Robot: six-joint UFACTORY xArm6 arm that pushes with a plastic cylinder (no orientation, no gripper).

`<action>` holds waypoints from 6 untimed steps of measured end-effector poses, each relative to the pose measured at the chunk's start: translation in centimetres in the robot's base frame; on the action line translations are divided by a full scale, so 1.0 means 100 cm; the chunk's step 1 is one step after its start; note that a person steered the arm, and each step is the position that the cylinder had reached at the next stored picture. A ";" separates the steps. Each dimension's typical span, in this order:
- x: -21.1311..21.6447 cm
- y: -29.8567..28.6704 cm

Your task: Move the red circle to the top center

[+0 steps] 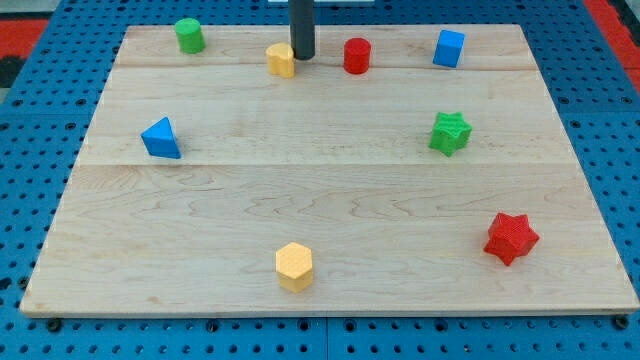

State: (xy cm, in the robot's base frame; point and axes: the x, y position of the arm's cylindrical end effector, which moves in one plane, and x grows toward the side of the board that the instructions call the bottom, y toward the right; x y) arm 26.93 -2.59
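On the wooden board (330, 190), starting at the view's left, a blue triangular block (161, 138) sits near the left edge, about midway down the upper half. Above it and a little to the right, a green cylinder (189, 35) stands close to the board's top edge. Further right along that top strip is a yellow block (281, 60), rounded in outline; its exact shape is hard to make out. Far below it, near the view's bottom edge, lies a yellow hexagon (294, 266).

My tip (302, 56) comes down from the view's top as a dark rod and meets the board just beside the yellow block near the top, on its right side; whether the two touch I cannot tell. There is no hand on this arm to open or close, only the bare rod, and it holds nothing.

The red circle (357, 55), a short red cylinder, stands to the right of my tip with a clear gap between them, in the top strip of the board, slightly right of centre. Further right on the same strip is a blue cube (449, 48). Below and between those two, a green star (450, 132) rests on the right half. Lowest and rightmost, a red star (511, 237) lies near the bottom right corner
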 end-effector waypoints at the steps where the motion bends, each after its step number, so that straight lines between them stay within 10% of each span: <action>1: 0.027 0.009; 2: 0.007 0.114; 6: -0.052 0.086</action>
